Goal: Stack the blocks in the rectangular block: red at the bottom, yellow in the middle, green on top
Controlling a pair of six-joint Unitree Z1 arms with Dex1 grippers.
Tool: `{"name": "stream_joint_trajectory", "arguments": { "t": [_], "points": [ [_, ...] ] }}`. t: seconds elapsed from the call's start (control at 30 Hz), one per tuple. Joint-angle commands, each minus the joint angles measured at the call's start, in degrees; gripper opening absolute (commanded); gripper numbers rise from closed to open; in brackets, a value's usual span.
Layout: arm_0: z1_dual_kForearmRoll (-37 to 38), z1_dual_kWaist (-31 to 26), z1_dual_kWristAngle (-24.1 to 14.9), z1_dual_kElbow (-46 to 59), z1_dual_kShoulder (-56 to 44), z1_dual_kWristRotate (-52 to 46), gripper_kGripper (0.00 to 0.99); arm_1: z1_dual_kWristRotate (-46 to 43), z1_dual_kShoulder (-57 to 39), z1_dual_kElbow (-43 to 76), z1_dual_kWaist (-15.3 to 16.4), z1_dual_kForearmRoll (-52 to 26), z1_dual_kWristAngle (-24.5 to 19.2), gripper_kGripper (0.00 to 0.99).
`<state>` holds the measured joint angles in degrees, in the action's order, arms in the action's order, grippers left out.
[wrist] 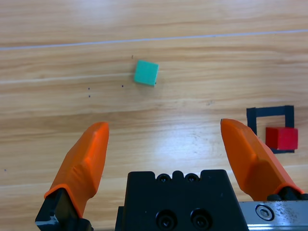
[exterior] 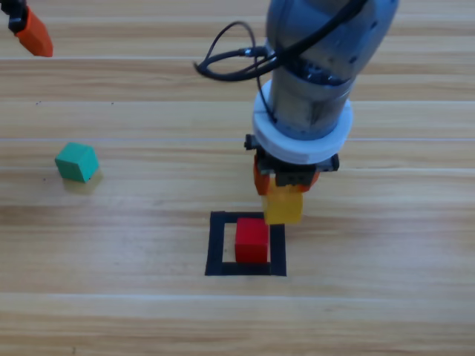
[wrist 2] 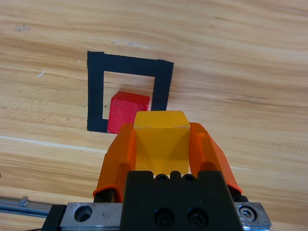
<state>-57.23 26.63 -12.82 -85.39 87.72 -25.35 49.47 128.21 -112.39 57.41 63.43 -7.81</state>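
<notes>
The black tape square lies nearest the table's front edge, and the red cube sits inside it, flat on the wood and a little toward the square's right side. In the right wrist view the red cube shows within the tape outline, partly hidden behind the cube carried in front of it.

Just beyond the square's far right corner, the right gripper points down with its jaws closed on the yellow cube, one orange jaw on each side face. The yellow cube is held off the table, near the red cube but not on it; from above it overlaps the tape's far edge rather than the red cube's top. The right gripper is seen pinching it squarely.

Farther back and well to the left, the green cube rests alone on the table, turned at a slight angle.

At the far left corner the left gripper waits. Its own view shows the left gripper with jaws spread wide and nothing between them, the green cube well ahead of it.
</notes>
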Motion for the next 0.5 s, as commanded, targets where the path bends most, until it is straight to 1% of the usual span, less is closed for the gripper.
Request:
{"name": "stream_joint_trajectory", "arguments": {
  "t": [0.03,0.17,0.2,0.27,0.3,0.33,0.37,0.4,0.5],
  "points": [
    [5.4,-2.6,2.8,5.8,-1.1,4.3,0.986,0.6,5.0,-1.9,3.2,0.6,-0.5,0.000],
    [15.0,-2.7,3.2,15.7,-8.1,5.3,0.990,0.9,5.6,-2.6,3.4,0.6,-0.5,0.000],
    [17.0,-2.9,4.0,17.7,-9.0,5.8,0.990,1.0,5.7,-2.7,3.5,0.6,-0.5,0.000],
    [16.8,-4.5,8.3,18.2,-8.7,7.8,0.990,1.1,6.0,-3.1,3.8,0.6,-0.4,0.000],
    [16.6,-5.4,11.0,18.0,-8.2,7.9,0.990,1.2,6.3,-3.4,3.9,0.6,-0.4,0.000],
    [14.8,-6.4,13.8,16.4,-6.5,7.9,0.990,1.3,6.4,-3.5,4.0,0.6,-0.4,0.000],
    [13.4,-6.3,13.9,15.1,-5.1,7.6,0.990,1.5,6.6,-3.7,4.1,0.6,-0.4,0.000],
    [12.8,-6.2,12.6,14.4,-4.2,7.2,0.990,1.6,7.0,-3.9,4.2,0.6,-0.4,0.000],
    [12.8,-6.3,12.4,14.5,-3.8,7.6,0.990,2.2,7.1,-4.2,4.6,0.6,-0.2,0.000]
  ]
}}
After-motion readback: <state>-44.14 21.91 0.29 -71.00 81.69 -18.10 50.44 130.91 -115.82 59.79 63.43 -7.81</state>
